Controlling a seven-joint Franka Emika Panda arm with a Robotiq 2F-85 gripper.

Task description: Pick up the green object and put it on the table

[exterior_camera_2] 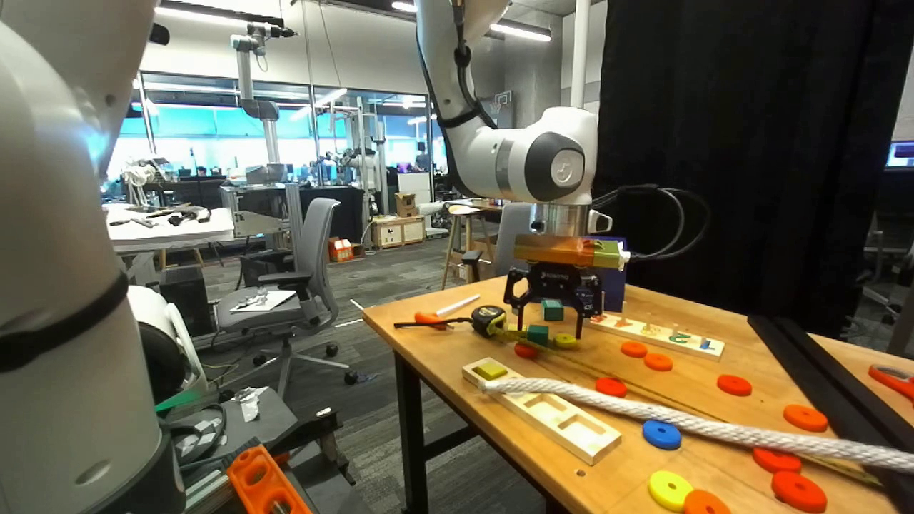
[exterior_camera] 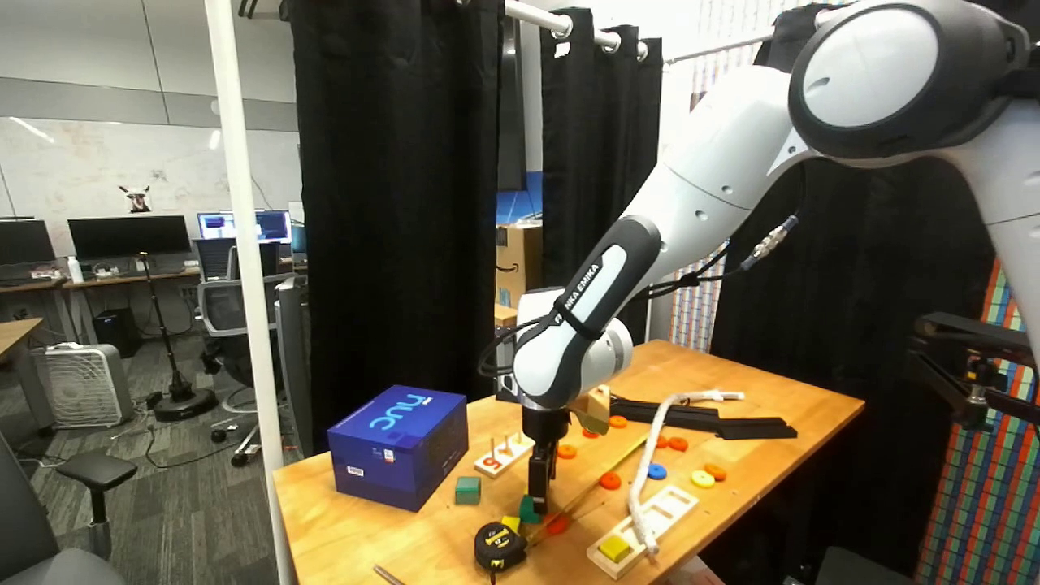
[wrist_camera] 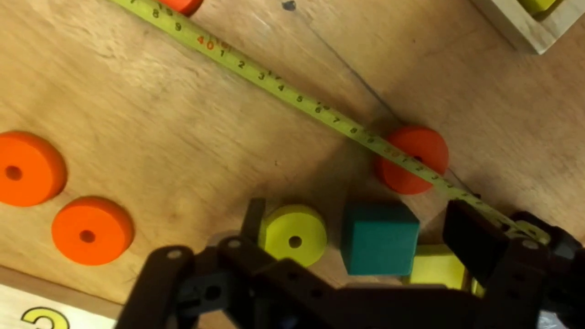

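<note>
Wooden table (exterior_camera: 357, 528), streaky grain. Gripper (exterior_camera_2: 550, 330) spread wide, holding nothing. Smooth green cube (wrist_camera: 380, 242) sits on table between fingers (wrist_camera: 470, 240); yellow ring (wrist_camera: 295, 224), yellow block (wrist_camera: 436, 268) just beside. Measuring tape (wrist_camera: 309, 104): numbers clear only in wrist view. Both exterior views: second green block (exterior_camera: 468, 490), blue NUC box (exterior_camera: 398, 447), braided rope (exterior_camera_2: 700, 426).

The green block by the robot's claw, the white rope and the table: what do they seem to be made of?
The green block: painted wood or plastic, can't tell which; smooth, evenly coloured faces, no grain showing. The white rope: braided fibre, cotton or synthetic, matte; its strands show. The table: wood, likely varnished; visible grain and a soft sheen.
</note>
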